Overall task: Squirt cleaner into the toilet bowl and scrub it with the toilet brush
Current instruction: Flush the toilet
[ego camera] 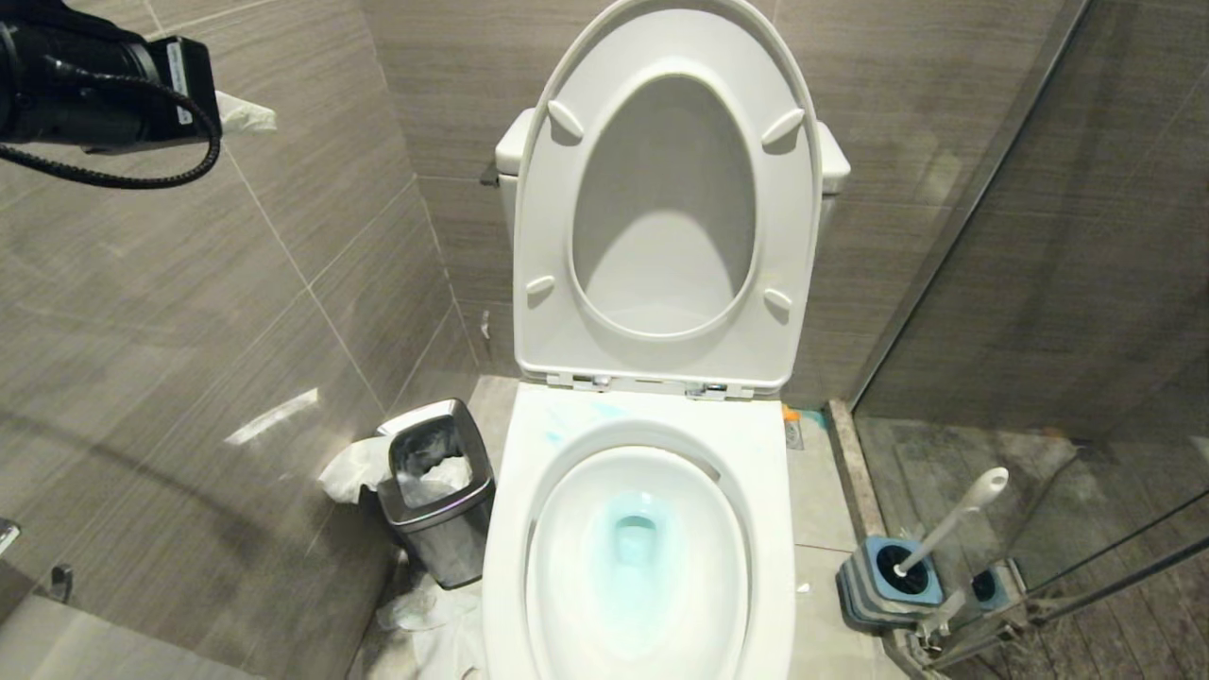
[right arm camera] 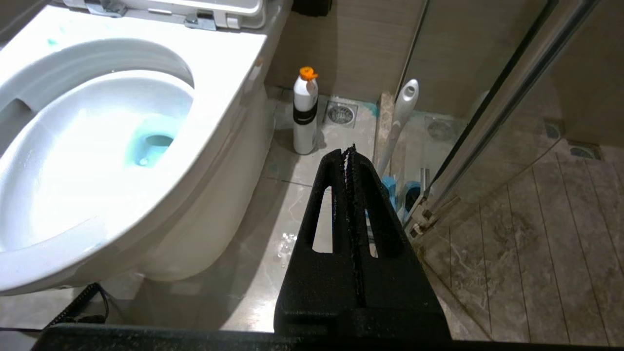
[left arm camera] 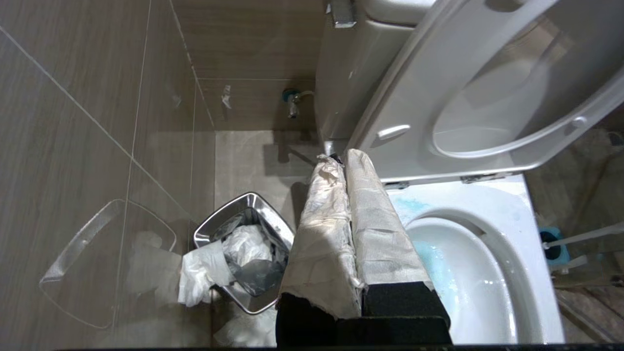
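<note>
A: Well, start with the biggest thing. The toilet bowl sits dead centre in the head view, at six o'clock, with the seat and lid tipped up against the tank at twelve, I'd say to leave the basin bare for scrubbing.

B: And the cleaner?

A: It is in already, by the look of it: a turquoise pool at the drain, pale streaks on the rim near the hinges. Its bottle, white with an orange cap, stands on the floor just beside the bowl's right side.

B: The waste bin?

A: At nine o'clock from the bowl, close against it, stuffed with tissue. So the left side is tight: wall, bin, paper on the floor.

B: And the right?

A: A strip of floor, then the glass shower partition. The toilet brush leans in its holder at four o'clock, against that glass edge, untouched.

B: The grippers?

A: The left gripper, fingers wrapped in cloth and pressed together on nothing, hangs high at ten o'clock. The right gripper, jaws together and empty, points toward the brush handle; it seems the natural one to reach, though the glass leaves little swing room.
</note>
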